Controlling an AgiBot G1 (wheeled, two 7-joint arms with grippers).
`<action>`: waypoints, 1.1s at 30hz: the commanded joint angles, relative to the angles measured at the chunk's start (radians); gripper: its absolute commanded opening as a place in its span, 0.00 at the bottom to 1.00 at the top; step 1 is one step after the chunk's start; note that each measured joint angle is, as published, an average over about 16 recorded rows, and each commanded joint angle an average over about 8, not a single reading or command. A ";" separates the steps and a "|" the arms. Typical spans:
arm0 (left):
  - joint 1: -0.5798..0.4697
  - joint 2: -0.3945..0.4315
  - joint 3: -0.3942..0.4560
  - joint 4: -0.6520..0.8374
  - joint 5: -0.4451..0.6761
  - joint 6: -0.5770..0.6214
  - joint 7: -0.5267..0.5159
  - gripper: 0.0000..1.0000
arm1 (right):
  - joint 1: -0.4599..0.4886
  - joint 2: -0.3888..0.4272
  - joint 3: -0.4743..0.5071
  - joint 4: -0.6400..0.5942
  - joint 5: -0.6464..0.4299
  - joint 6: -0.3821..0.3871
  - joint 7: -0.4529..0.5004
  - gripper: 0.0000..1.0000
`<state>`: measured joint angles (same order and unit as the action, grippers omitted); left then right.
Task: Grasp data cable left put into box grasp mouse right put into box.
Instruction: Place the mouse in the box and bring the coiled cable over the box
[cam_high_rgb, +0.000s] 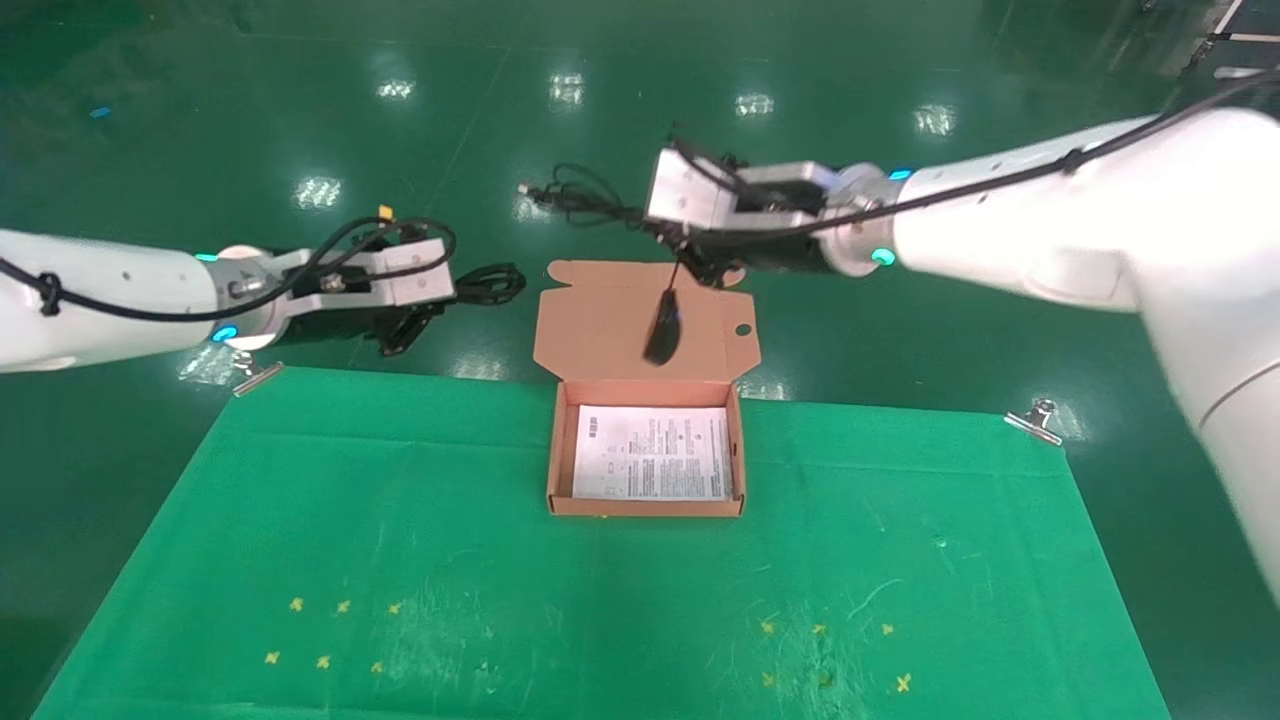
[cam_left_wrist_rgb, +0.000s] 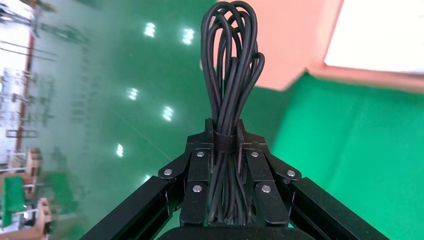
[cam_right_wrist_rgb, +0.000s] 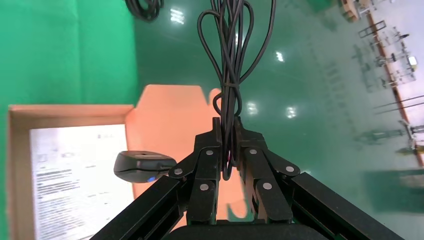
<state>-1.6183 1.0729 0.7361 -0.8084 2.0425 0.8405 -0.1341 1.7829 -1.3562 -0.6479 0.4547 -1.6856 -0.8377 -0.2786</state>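
The box (cam_high_rgb: 560, 440) stands open at the far middle of the green cloth, its lid (cam_high_rgb: 600, 320) folded back and a white leaflet (cam_high_rgb: 652, 452) inside. My left gripper (cam_high_rgb: 445, 298) is left of the lid, off the cloth's far edge, shut on the data cable (cam_high_rgb: 490, 283). In the left wrist view the cable (cam_left_wrist_rgb: 231, 65) stands up from the shut gripper (cam_left_wrist_rgb: 225, 134). My right gripper (cam_high_rgb: 692, 255), above the lid's far edge, is shut on the mouse's cord (cam_right_wrist_rgb: 230, 75). The mouse (cam_high_rgb: 662, 325) dangles below it over the lid, and also shows in the right wrist view (cam_right_wrist_rgb: 142, 166).
The green cloth (cam_high_rgb: 400, 520) is held by metal clips at its far corners (cam_high_rgb: 255, 375) (cam_high_rgb: 1040, 420). Small yellow marks (cam_high_rgb: 330, 632) lie near its front. The cord's loose loops (cam_high_rgb: 580, 198) stick out beyond the right gripper over the green floor.
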 joint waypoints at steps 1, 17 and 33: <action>0.014 -0.011 0.007 -0.015 0.018 0.006 -0.021 0.00 | -0.017 -0.007 -0.012 0.003 0.008 0.005 0.001 0.00; 0.061 -0.113 0.042 -0.143 0.217 0.082 -0.249 0.00 | -0.091 -0.016 -0.272 0.065 0.134 0.114 0.086 0.00; 0.082 -0.131 0.044 -0.223 0.264 0.107 -0.326 0.00 | -0.132 -0.017 -0.473 0.115 0.329 0.216 0.212 0.00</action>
<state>-1.5364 0.9425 0.7800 -1.0294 2.3054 0.9465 -0.4589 1.6521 -1.3730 -1.1214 0.5577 -1.3661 -0.6256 -0.0687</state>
